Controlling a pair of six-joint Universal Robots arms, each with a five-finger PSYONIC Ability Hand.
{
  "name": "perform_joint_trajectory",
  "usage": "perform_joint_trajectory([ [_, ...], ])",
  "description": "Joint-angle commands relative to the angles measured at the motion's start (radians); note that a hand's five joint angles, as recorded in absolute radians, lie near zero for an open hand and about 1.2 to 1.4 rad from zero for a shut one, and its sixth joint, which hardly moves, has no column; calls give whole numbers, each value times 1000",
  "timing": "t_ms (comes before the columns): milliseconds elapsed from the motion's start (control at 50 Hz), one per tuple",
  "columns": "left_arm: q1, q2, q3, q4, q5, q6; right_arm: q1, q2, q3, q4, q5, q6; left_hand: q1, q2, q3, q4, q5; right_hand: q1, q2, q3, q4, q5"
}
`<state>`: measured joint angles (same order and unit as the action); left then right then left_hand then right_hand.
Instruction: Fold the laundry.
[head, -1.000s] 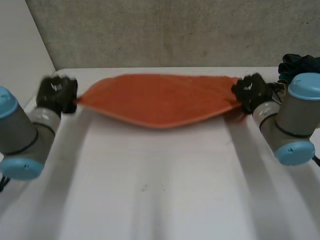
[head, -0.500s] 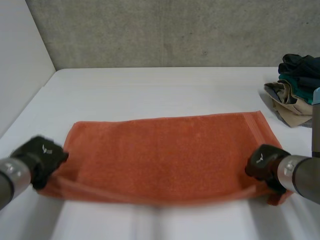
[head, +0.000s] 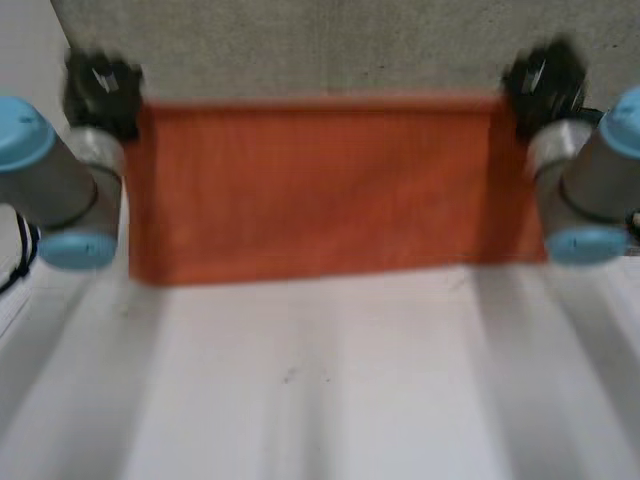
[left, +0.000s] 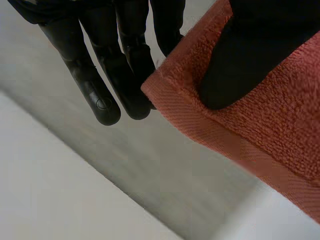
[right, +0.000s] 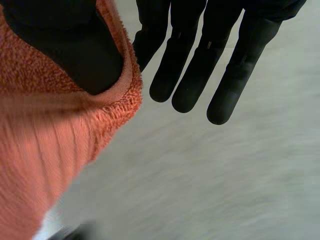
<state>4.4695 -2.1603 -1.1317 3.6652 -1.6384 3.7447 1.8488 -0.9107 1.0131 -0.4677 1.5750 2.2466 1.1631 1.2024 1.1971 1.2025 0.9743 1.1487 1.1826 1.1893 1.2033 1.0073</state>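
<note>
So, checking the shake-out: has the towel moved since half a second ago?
Yes, upward. The towel lay flat on the table; now the left hand and right hand hold its corners up before the grey wall.

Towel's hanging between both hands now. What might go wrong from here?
1. The left hand and right hand each pinch only a corner of the towel, near its hem. A slip on one side would likely drop that corner.
2. The towel's lower edge hangs free over the table and may bunch or crease when it is laid down.
</note>
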Motion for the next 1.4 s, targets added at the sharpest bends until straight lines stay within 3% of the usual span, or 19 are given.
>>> perform_joint_trajectory([
  [20,53,171,1,237,-20,-223,-10,-134,15,-238,-10,248,233,194,199,194,247,248,214,207,193,214],
  [120,57,180,-48,148,-18,-238,-3,-151,58,-135,-15,271,233,194,199,194,247,248,214,207,193,214],
  [240,62,175,-161,121,-12,-243,-8,-137,116,13,-81,272,233,194,199,194,247,248,214,207,193,214],
  [480,97,157,-460,114,26,-246,-19,21,255,135,-136,287,233,194,199,194,247,248,214,207,193,214],
  [640,125,166,-536,119,38,-258,-69,118,239,248,-139,476,233,194,199,194,247,248,214,207,193,214],
  [660,126,168,-539,119,38,-259,-74,121,234,259,-139,499,233,194,199,194,247,185,151,144,130,152],
  [680,128,169,-542,119,38,-263,-83,122,223,279,-138,549,233,194,199,194,247,-101,-135,-141,-155,-134],
  [740,129,178,-543,118,38,-281,-101,119,211,323,-138,648,233,194,199,194,247,-356,-390,-396,-410,-389],
  [880,131,204,-546,113,38,-312,-134,108,200,397,-139,723,233,194,199,194,247,-368,-402,-409,-423,-401],
  [960,131,206,-548,110,38,-313,-135,113,202,425,-148,720,233,194,199,194,247,-204,-238,-245,-259,-237],
  [1020,131,215,-557,108,46,-313,-143,128,200,434,-151,696,233,194,199,194,247,247,213,206,192,214],
  [1160,131,266,-577,59,49,-310,-166,75,239,472,-147,535,233,194,199,194,247,248,214,207,193,214],
  [1220,131,330,-597,-34,52,-302,-171,-17,301,521,-148,403,233,194,199,194,247,248,214,207,193,214],
  [1300,128,437,-619,-232,77,-290,-183,-178,406,633,-147,175,233,194,199,194,247,248,214,207,193,214],
  [1340,129,509,-637,-397,110,-238,-195,-285,482,728,-141,31,233,194,199,194,247,248,214,207,193,214],
  [1400,139,597,-689,-638,150,-58,-227,-413,583,860,-136,-137,233,194,199,194,247,248,214,207,193,214],
])
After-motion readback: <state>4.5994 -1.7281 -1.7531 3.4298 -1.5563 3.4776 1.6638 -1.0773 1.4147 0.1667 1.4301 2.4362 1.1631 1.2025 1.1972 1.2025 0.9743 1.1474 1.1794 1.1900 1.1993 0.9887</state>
